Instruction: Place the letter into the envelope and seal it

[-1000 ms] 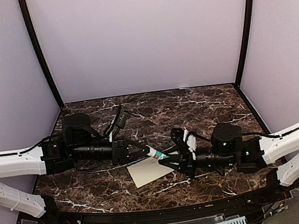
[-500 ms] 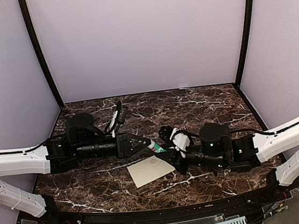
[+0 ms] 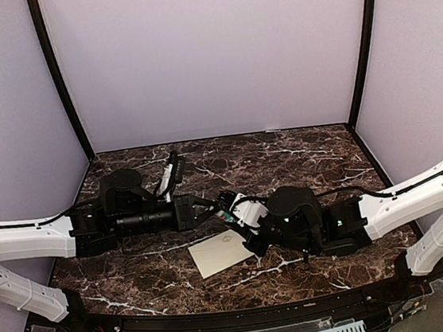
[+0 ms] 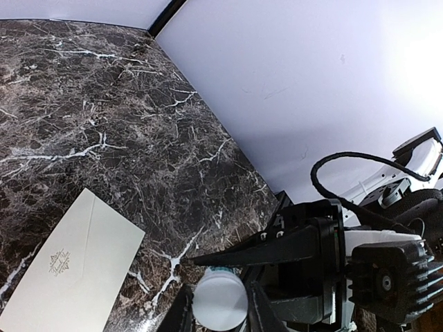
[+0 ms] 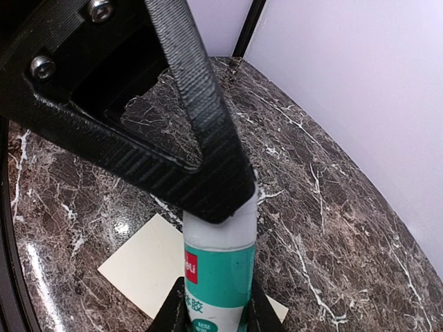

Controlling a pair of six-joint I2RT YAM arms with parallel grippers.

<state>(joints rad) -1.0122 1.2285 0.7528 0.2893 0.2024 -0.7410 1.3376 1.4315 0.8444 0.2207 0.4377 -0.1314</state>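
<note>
Envelope [image 3: 222,252] lies flat on the marble table [image 3: 308,156], emblem side up, just near-side of both grippers. Letter not visible.

Left gripper [image 4: 220,304] pinches the white end of a glue stick [image 5: 218,266]. Right gripper [image 5: 213,317] clamps its teal body.

Envelope looks like thin, light paper: floppy, easily creased, and likely to slide on polished marble. Best pinned at a corner or lifted by a free edge.

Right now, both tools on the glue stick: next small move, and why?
Probably pull the left tool straight away from the right tool: left grips the white cap, right the teal glue stick body, so the cap should come off.
</note>
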